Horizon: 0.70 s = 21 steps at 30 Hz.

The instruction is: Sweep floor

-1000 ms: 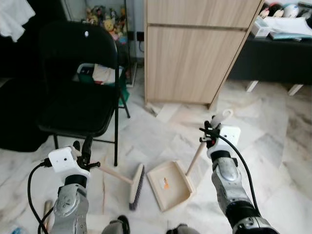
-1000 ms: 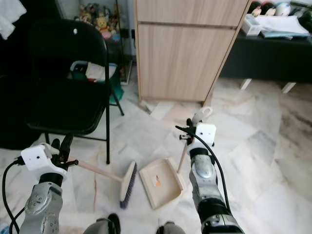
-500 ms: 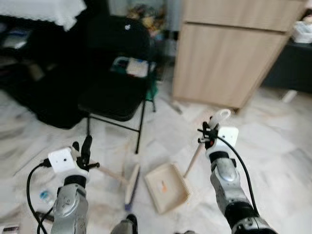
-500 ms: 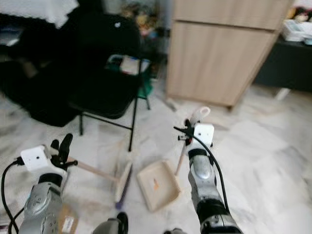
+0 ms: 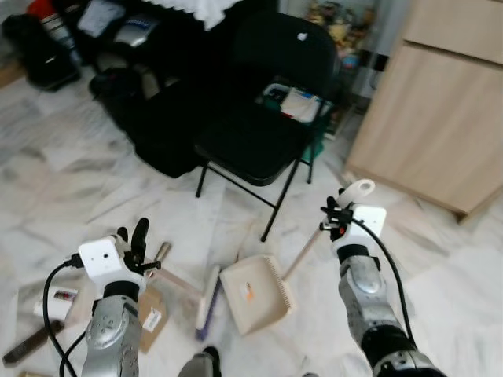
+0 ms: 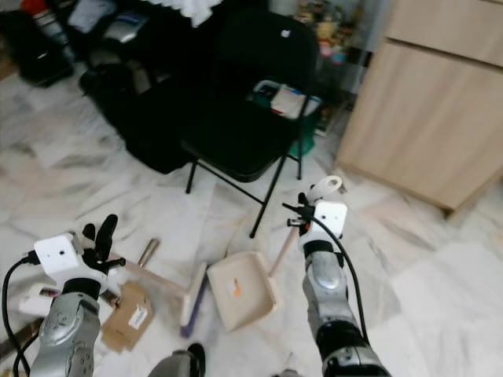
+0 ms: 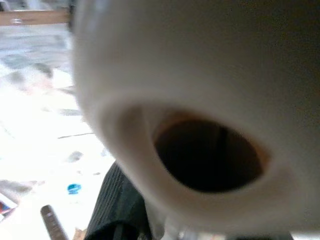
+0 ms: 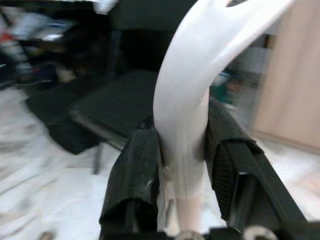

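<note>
I hold a hand broom in my left gripper (image 5: 136, 246), which is shut on its pale wooden handle (image 5: 178, 281). The brush head (image 5: 207, 301) rests on the marble floor. In the left wrist view the handle's white end (image 7: 200, 100) sits very close to the camera. My right gripper (image 5: 333, 219) is shut on the long handle (image 5: 303, 252) of a beige dustpan (image 5: 250, 292), which lies on the floor beside the brush. In the right wrist view the white handle tip (image 8: 190, 95) is clamped between both black fingers (image 8: 135, 180).
A black folding chair (image 5: 263, 110) stands ahead, with dark bags (image 5: 149, 118) to its left. A wooden cabinet (image 5: 440, 110) is at the right. A cardboard scrap (image 5: 149, 318), a short stick (image 5: 158, 253) and small litter (image 5: 51, 302) lie on the floor at the left.
The camera has turned left: the cabinet slid to the right edge, and the bags and floor litter came into view. Both grippers keep their holds on broom and dustpan.
</note>
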Tool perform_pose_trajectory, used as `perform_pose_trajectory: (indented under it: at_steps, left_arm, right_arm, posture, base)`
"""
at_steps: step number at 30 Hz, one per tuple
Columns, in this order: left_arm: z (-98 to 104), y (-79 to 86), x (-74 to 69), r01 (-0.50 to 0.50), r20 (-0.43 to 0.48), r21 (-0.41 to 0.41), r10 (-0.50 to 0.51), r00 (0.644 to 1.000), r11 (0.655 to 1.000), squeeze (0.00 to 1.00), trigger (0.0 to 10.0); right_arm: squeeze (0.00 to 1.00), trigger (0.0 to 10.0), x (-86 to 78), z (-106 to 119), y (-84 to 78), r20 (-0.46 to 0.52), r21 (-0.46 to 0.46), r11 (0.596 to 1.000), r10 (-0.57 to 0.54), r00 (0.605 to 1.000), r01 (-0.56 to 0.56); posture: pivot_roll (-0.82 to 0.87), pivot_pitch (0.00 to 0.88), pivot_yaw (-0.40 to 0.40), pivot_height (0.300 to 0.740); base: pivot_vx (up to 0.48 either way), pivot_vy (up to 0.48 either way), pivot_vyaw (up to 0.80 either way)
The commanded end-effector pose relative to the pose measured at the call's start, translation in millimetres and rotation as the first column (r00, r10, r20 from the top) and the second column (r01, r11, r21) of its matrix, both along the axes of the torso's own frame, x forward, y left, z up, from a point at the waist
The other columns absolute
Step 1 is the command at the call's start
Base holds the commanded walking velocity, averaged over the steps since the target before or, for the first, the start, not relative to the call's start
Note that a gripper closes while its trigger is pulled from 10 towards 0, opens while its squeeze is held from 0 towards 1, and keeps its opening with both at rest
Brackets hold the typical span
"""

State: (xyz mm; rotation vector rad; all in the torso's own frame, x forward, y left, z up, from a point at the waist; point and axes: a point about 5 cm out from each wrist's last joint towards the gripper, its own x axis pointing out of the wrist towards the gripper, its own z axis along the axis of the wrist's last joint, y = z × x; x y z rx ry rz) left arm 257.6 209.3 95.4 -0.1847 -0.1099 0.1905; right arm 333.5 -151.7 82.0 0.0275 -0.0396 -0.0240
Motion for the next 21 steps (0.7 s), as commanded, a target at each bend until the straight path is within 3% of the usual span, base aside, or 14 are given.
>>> perform_pose_trajectory:
  at_steps: [1, 21]
  left_arm:
    - [5.2, 0.2, 0.1, 0.003, 0.023, 0.008, -0.003, 1.0, 1.0, 0.0, 10.0]
    - [3.1, -4.4, -2.2, 0.015, 0.022, -0.015, -0.015, 1.0, 1.0, 0.0, 10.0]
  right_arm:
    - [0.0, 10.0, 2.1, 5.4, -0.2, 0.026, 0.008, 1.0, -0.001, 1.0, 0.0]
    - [0.0, 10.0, 3.3, 6.1, 1.4, 0.027, 0.008, 1.0, 0.016, 1.0, -0.016]
  posture:
    - [-0.01, 0.194, -0.015, 0.74]
    - [-0.01, 0.176, -0.024, 0.74]
  base:
    - [0.0, 0.0, 0.8]
    - [0.0, 0.0, 0.8]
